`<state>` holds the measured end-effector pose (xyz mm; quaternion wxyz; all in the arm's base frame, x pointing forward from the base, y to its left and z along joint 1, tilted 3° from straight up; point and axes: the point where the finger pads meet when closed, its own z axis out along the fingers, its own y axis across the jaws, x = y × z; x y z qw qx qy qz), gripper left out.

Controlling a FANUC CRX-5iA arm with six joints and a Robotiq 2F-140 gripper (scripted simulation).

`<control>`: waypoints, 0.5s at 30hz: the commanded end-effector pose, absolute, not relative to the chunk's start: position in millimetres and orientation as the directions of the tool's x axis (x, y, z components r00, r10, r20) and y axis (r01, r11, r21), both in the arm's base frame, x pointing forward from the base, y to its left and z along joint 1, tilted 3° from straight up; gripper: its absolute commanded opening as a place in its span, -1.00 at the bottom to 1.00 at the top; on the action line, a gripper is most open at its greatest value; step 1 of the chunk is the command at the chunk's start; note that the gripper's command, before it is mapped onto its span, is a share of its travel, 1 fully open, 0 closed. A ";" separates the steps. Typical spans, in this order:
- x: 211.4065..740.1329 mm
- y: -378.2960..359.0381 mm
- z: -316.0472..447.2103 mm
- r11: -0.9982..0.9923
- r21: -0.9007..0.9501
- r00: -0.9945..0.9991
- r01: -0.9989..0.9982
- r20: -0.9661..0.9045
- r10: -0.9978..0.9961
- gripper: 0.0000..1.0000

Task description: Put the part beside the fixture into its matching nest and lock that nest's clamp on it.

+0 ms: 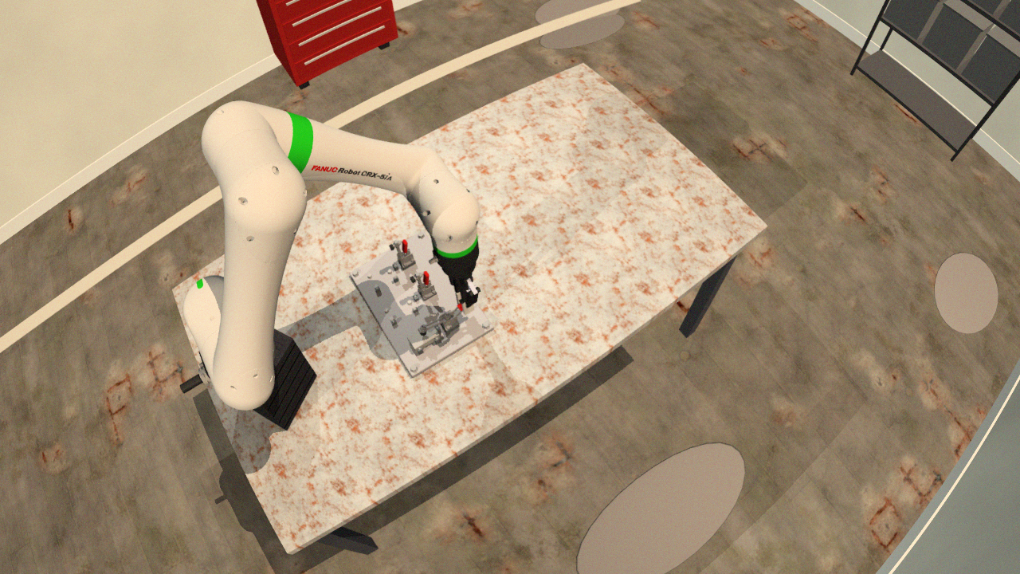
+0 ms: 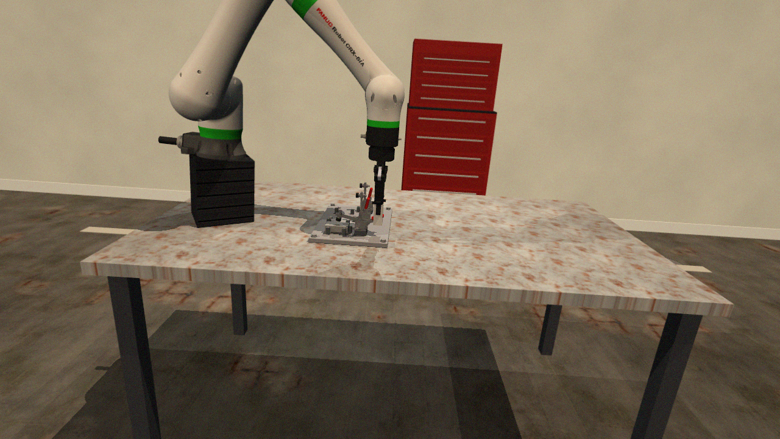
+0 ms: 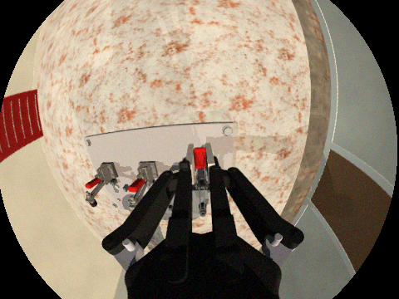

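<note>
The grey fixture plate (image 1: 414,361) (image 2: 348,240) (image 3: 161,141) carries three nests in a row, each with a red-handled toggle clamp. My gripper (image 1: 462,304) (image 2: 377,214) (image 3: 199,151) points straight down over the plate's near right end. It is shut on the nearest clamp's handle (image 3: 199,158), which is pushed down low between the fingers. A grey part (image 1: 435,334) (image 2: 334,226) lies in that nearest nest. The clamp hardware hides most of it. The other two clamp handles (image 1: 403,245) (image 1: 425,278) (image 3: 93,184) (image 3: 135,188) stand up.
The arm's black base block (image 1: 288,382) (image 2: 222,188) stands on the table's left end. A red drawer cabinet (image 1: 327,28) (image 2: 450,117) stands behind the table, and a dark shelf rack (image 1: 941,64) stands off to the far right.
</note>
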<state>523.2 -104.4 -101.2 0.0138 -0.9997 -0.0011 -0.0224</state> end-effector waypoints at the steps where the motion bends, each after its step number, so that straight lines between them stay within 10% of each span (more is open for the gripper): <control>1: 524.5 -104.4 -103.6 -1.000 -0.028 0.999 0.003 0.044 0.001 -1.00; 15: 527.9 -104.3 -110.0 -1.000 -0.028 0.999 0.003 0.044 0.001 -1.00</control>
